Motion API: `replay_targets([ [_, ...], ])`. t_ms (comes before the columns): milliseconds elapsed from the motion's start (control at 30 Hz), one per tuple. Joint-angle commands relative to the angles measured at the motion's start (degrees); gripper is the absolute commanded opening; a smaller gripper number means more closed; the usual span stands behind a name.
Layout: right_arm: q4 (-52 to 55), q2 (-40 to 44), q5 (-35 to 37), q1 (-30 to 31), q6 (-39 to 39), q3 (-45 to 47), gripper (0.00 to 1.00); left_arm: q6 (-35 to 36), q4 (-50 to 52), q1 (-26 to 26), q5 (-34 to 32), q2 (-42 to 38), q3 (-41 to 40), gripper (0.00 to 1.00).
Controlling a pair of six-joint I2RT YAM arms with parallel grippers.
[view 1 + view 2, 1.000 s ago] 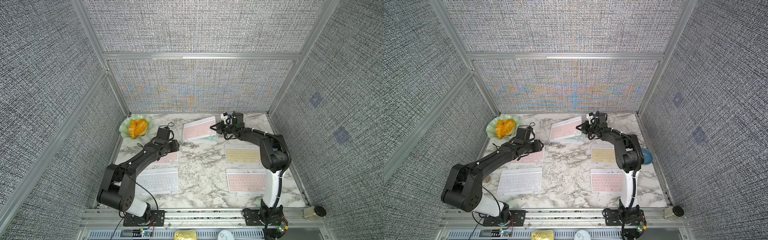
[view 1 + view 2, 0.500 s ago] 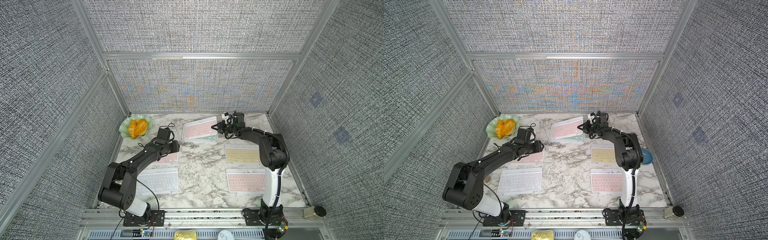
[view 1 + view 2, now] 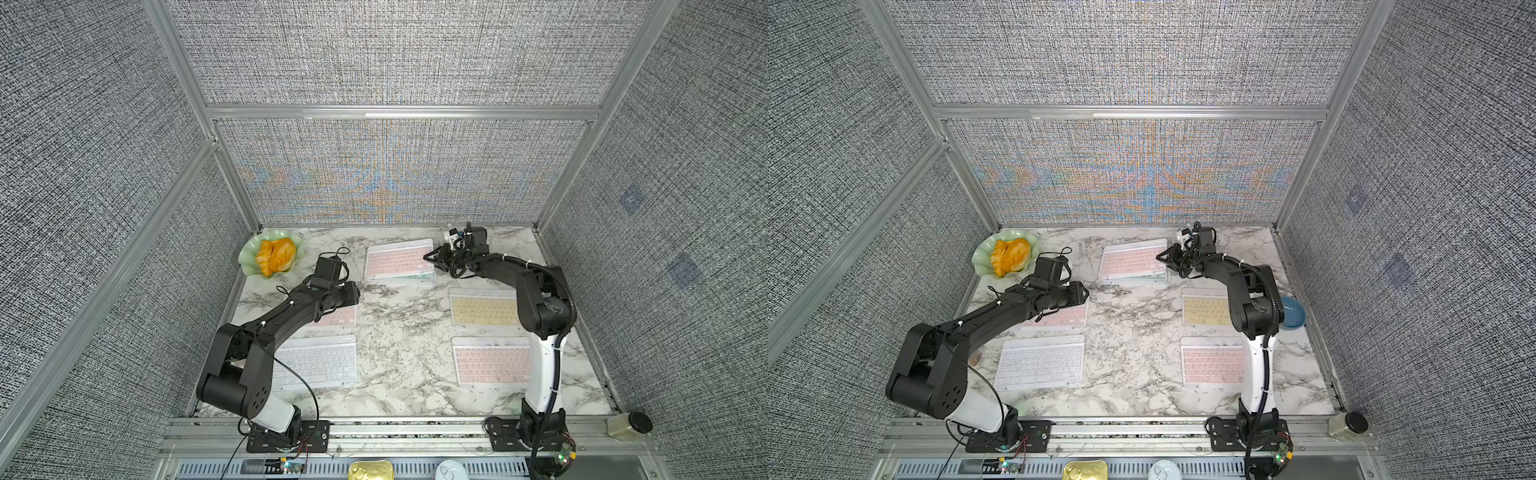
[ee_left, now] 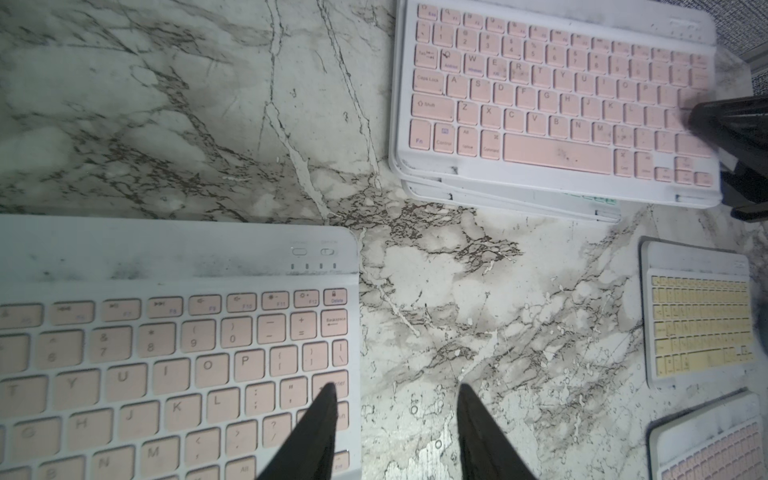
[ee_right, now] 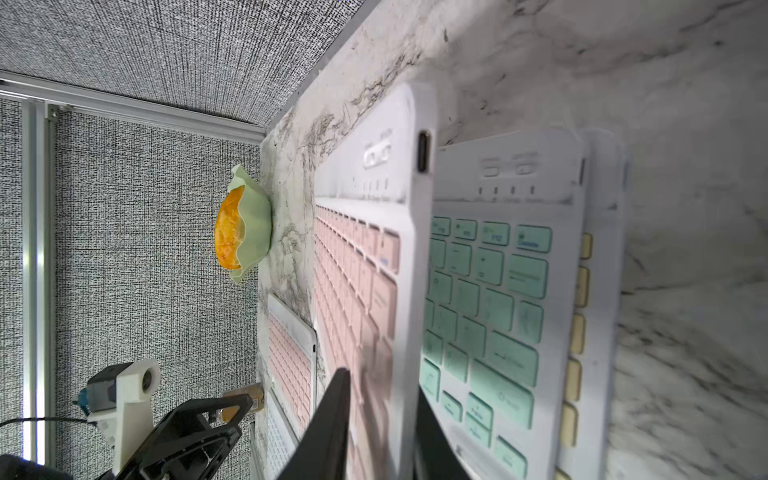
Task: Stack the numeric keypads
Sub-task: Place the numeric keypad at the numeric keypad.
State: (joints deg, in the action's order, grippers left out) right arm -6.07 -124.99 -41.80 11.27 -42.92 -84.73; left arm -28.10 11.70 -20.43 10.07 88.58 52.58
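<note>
"Seven keyboards (image 3: pixel 1040 361), where?" the checker asks.

"Three stacked at the back middle of the marble table (image 3: pixel 399 332): top pink keyboard (image 3: pixel 397 261), mint keyboard (image 5: pixel 486 299) under it, yellow keyboard (image 5: pixel 578 332) at the bottom. Edges not flush. Four lie single and flat: second pink keyboard (image 4: pixel 166 365) on the left, partly under the left arm (image 3: pixel 291 316); white keyboard (image 3: pixel 316 362) in front of it; loose yellow keyboard (image 3: pixel 482 309) on the right; third pink keyboard (image 3: pixel 490 363) in front of that. None of the four touch."

"And the right gripper (image 5: pixel 381 381)?"

"At the stack's right end. Fingers straddle the top pink keyboard's short edge, one over the keys, one below it, against the mint keyboard. Clamping or just loose around it, cannot tell."

"And the left gripper (image 4: pixel 397 390)?"

"Fingers spread, nothing between them. One fingertip (image 4: pixel 326 405) is over the second pink keyboard's right edge near Enter, its mate over bare marble. Contact unclear."

"Clutter?"

"Green bowl (image 3: pixel 249 270) with orange fruit (image 3: pixel 276 257) in the back left corner. Blue bowl (image 3: pixel 1293 316) at the table's right edge beside the right arm (image 3: pixel 1250 291). Jar (image 3: pixel 627 426) and tin (image 3: pixel 370 471) at the front, off the marble."
</note>
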Motion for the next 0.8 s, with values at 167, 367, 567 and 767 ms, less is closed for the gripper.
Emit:
replay_targets([
  [167,0.02,-0.68,1.63,-0.43,0.05,-0.06,0.27,0.2,-0.67,0.12,-0.03,0.11,-0.01,0.48],
  [367,-1.13,-1.27,1.81,-0.89,-0.76,0.33,0.27,0.15,-0.79,0.17,0.17,0.25,-0.33,0.48],
  [567,-1.41,-1.79,2.07,-1.24,-0.97,0.62,0.31,0.24,-0.64,0.12,0.26,0.19,-0.26,0.48],
  [767,0.57,-1.93,3.89,-1.25,0.04,0.11,0.39,0.21,-0.71,0.12,0.25,0.29,-0.41,0.48],
])
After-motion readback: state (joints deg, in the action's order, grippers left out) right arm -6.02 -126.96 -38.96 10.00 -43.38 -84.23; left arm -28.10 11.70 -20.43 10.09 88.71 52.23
